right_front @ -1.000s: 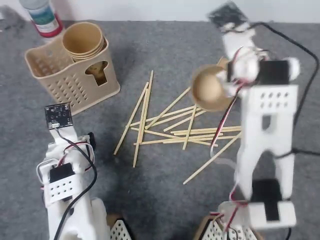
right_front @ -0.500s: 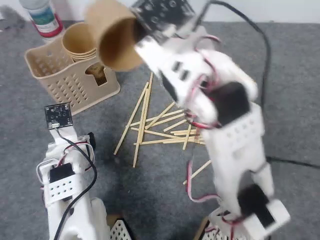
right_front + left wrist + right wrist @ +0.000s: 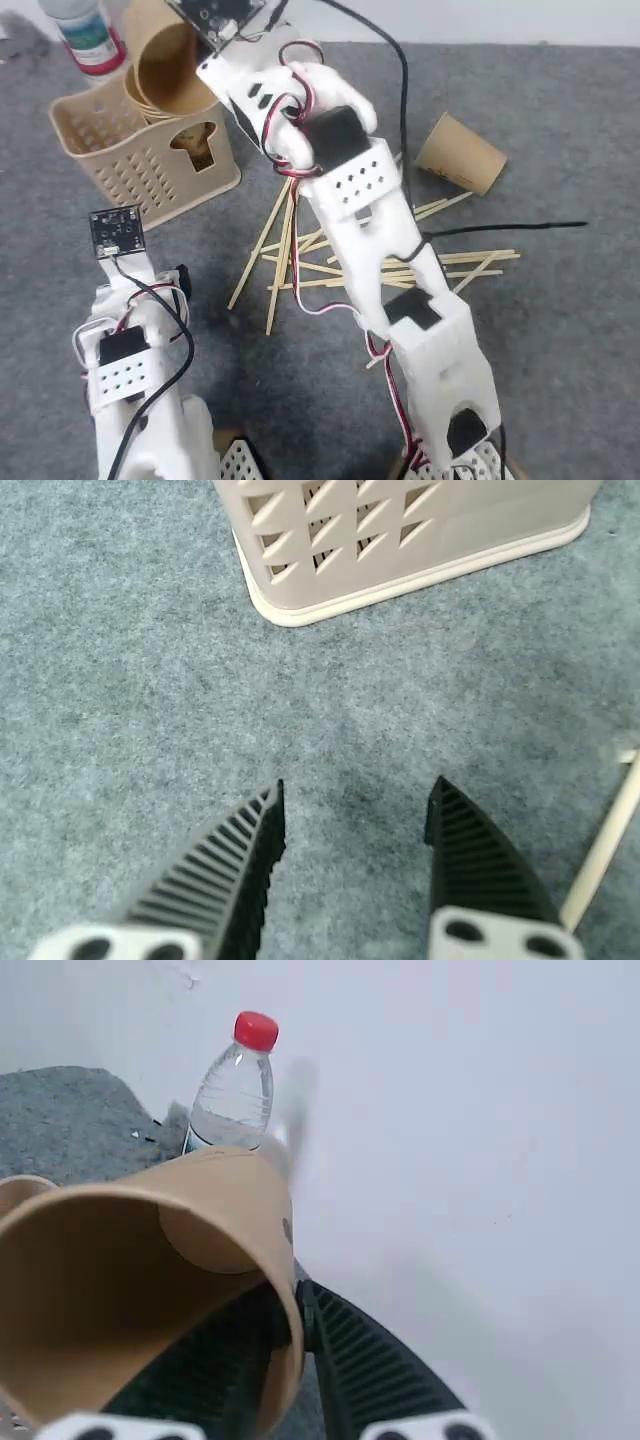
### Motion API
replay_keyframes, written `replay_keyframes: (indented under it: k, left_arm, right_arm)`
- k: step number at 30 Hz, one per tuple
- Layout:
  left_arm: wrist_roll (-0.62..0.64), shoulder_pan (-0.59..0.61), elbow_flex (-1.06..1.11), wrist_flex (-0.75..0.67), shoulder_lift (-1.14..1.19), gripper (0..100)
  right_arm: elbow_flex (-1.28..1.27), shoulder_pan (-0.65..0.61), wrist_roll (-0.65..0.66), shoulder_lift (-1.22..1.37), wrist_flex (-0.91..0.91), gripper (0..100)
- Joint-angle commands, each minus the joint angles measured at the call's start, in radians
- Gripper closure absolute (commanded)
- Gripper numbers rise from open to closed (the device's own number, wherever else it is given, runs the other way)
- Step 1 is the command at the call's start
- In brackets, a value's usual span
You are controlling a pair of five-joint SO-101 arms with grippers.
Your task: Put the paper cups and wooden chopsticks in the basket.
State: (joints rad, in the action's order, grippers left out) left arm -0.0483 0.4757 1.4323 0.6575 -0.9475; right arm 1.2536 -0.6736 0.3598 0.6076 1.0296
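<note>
Clamping paper cup with right gripper, tilted over stacked cups at basket rim, beside bottle. Note second cup and chopsticks on mat, partly under arm. Holds left gripper jaws apart over bare mat by basket.

No words or numbers can be read here. The bottle by the desk's far left corner has a label. Its print is too small to tell.

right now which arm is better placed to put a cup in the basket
Right: the right gripper is shut on a paper cup above the basket. The left gripper is open and empty.
</note>
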Motion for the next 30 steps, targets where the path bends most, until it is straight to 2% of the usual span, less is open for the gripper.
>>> replay_keyframes:
  k: [1,17,22,25,30]
  left_arm:
    - [0.012,0.000,-0.004,-0.017,-0.018,78]
    - [0.012,-0.003,-0.004,-0.014,-0.018,78]
    - [0.012,-0.003,-0.004,-0.014,-0.018,78]
    - [0.012,-0.005,-0.004,-0.014,-0.018,78]
    - [0.012,-0.005,-0.004,-0.014,-0.018,78]
  right_arm:
    - [0.068,-0.015,-0.012,0.010,-0.018,99.0]
    - [0.069,-0.021,-0.011,0.125,-0.079,97.6]
    - [0.072,-0.033,-0.012,0.137,-0.079,72.3]
    - [0.075,-0.035,-0.020,0.136,-0.097,74.9]
    - [0.072,-0.030,-0.020,0.136,-0.243,78.6]
